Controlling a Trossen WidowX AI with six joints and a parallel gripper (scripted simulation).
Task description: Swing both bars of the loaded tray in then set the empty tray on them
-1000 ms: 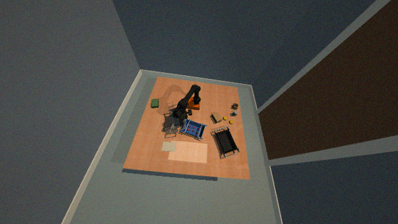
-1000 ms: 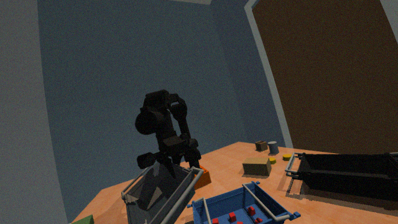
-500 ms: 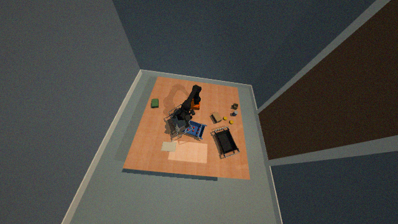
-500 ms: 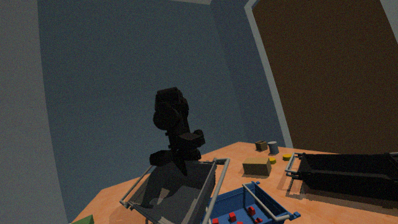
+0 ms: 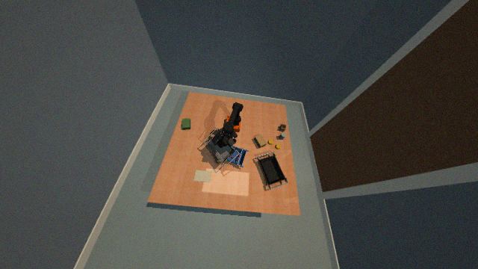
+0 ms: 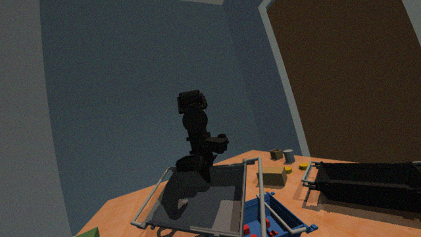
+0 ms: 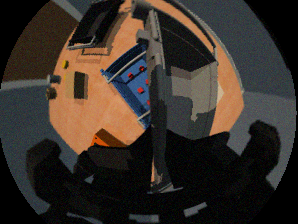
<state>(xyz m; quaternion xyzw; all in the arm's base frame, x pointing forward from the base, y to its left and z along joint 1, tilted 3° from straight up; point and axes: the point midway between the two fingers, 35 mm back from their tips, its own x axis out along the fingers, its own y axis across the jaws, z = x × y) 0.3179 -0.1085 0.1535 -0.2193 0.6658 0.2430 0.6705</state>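
Note:
My gripper [image 5: 222, 143] [image 6: 199, 168] [image 7: 154, 128] is shut on the wall of the empty grey tray [image 5: 217, 150] [image 6: 204, 202] [image 7: 194, 90] and holds it off the table. The grey tray's two wire bars stick out at its ends. The loaded blue tray [image 5: 239, 157] [image 6: 258, 218] [image 7: 132, 78] holds small red blocks and stands just to the right. A wire bar [image 6: 279, 218] lies across its top. The grey tray overlaps the blue tray's left end in the top and exterior views, and it sits higher than the blue tray.
A black tray [image 5: 272, 169] [image 6: 365, 187] [image 7: 100, 24] stands to the right. A tan block [image 5: 260, 140] [image 6: 272, 175], two yellow discs [image 5: 270, 142] [image 6: 303, 166], a small brown box [image 5: 282, 128] [image 6: 276, 153] and a grey cylinder [image 5: 283, 135] [image 6: 289, 155] lie behind. A green block [image 5: 186, 123] lies far left.

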